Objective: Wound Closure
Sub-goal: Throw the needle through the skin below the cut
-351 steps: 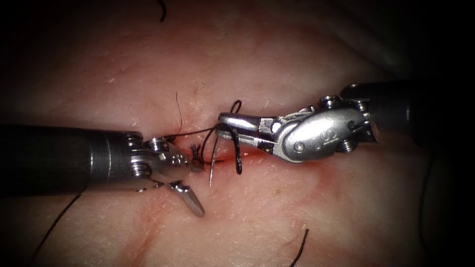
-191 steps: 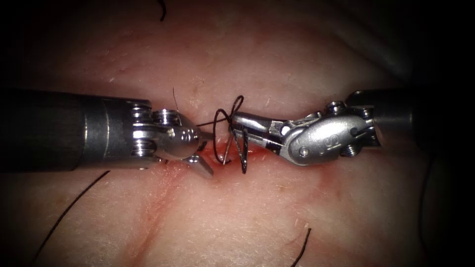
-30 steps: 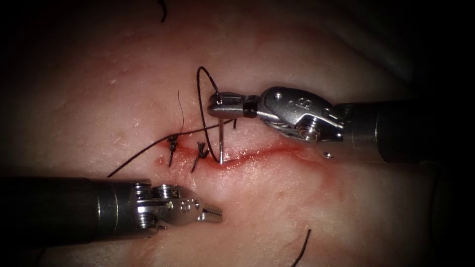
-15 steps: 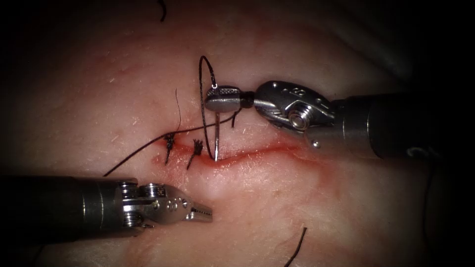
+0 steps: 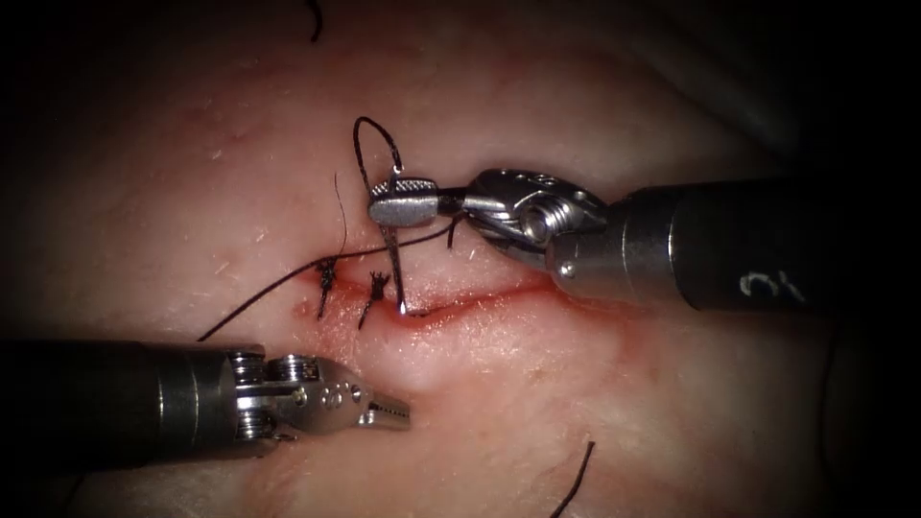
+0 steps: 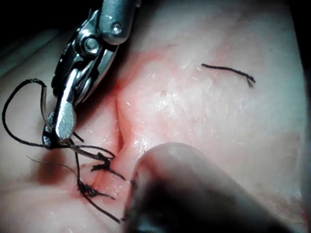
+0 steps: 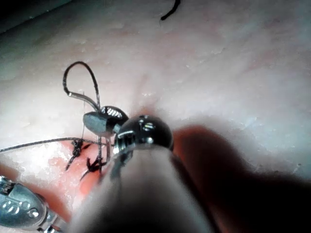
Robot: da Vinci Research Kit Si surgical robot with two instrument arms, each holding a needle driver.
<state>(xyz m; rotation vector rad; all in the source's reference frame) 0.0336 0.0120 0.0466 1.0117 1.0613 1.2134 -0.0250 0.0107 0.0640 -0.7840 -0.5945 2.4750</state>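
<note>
The needle (image 5: 394,273) stands nearly upright over the cut (image 5: 499,295), its point touching the tissue (image 5: 537,403) at the cut, just right of the two knotted stitches (image 5: 376,293). Whether the point has entered the tissue cannot be told. The right gripper (image 5: 403,203) pinches the needle near its thread end, jaws pressed together on it, and reaches in from the right above the cut. In the left wrist view the same gripper (image 6: 63,119) clamps the needle from above, and in the right wrist view its closed tip (image 7: 104,120) sits over the stitches.

The thread (image 5: 369,144) loops up from the needle's end above the right gripper, and another strand runs from the stitches away toward the left, across the tissue. Red fluid (image 5: 451,307) lines the cut.

The left gripper (image 5: 389,414) hovers below the cut, well apart from the needle, jaws only slightly parted and holding nothing. Cut ends of thread (image 5: 578,475) lie loose on the tissue.
</note>
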